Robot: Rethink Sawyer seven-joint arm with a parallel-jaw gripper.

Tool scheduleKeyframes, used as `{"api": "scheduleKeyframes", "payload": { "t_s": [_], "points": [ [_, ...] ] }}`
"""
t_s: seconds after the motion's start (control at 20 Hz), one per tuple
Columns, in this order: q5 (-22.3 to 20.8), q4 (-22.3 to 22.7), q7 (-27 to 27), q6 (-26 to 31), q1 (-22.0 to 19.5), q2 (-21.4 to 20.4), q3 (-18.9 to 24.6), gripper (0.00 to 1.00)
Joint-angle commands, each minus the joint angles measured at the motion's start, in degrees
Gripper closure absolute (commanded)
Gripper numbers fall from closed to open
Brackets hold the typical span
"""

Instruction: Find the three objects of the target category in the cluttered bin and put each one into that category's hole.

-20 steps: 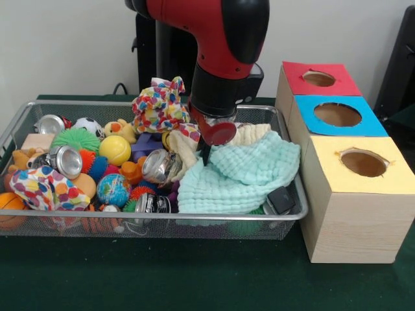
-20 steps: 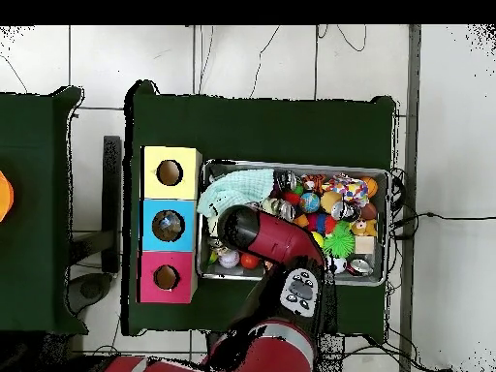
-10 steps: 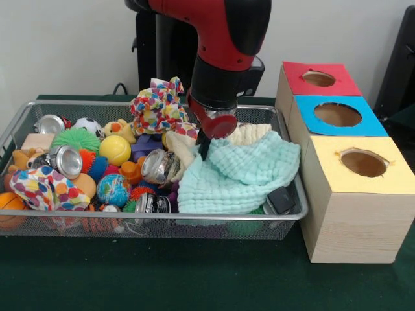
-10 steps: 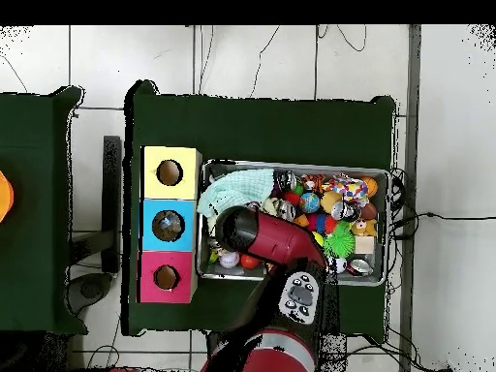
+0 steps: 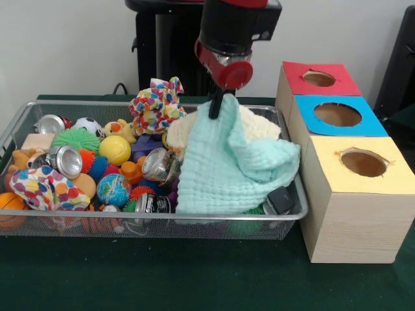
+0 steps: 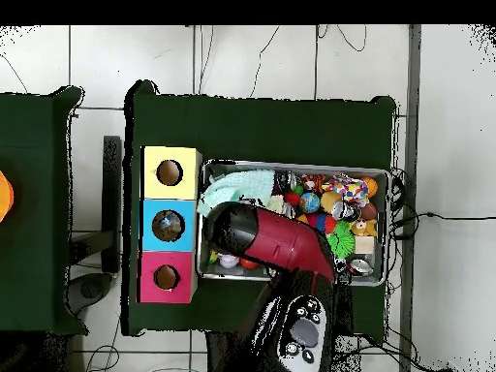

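Note:
The silver wire mesh bin (image 5: 130,220) is full of toys, cans and cloths. My gripper (image 5: 216,109) hangs above the bin's right half and is shut on the top of a mint-green cloth (image 5: 224,168). The cloth hangs down from it in a peak, and its lower part still lies in the bin. In the overhead view my arm (image 6: 271,242) hides the gripper; the cloth (image 6: 232,184) shows at the bin's left end, and the bin's rim (image 6: 388,223) at the right.
Three wooden boxes with round holes stand beside the bin: red-topped (image 5: 308,87), blue-topped (image 5: 311,123), yellow-topped (image 5: 350,220). In the bin lie a cream cloth (image 5: 259,126), a dotted cloth (image 5: 157,103), crushed cans (image 5: 159,165), a yellow ball (image 5: 115,149) and a globe ball (image 5: 113,189).
My gripper has risen from low in the bin, pulling the mint-green cloth up into a hanging peak. A cream cloth behind it shows more.

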Motion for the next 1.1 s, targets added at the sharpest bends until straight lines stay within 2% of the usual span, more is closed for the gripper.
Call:
{"api": "scheduleKeyframes", "payload": {
  "t_s": [0.05, 0.4, 0.6, 0.85, 1.1],
  "points": [
    [-3.63, 3.27, -4.00, 9.32, -2.09, -7.58, 2.58, 1.00],
    [-5.82, 3.30, -8.24, 14.09, -4.76, -12.23, 3.00, 1.00],
    [-8.79, 1.47, -11.26, 20.34, -6.57, -16.42, 1.93, 1.00],
    [-12.00, 0.16, -16.55, 24.52, -11.20, -19.96, 3.34, 1.00],
    [-14.84, -0.14, -22.46, 25.83, -16.91, -22.60, 5.47, 1.00]
  ]
}}
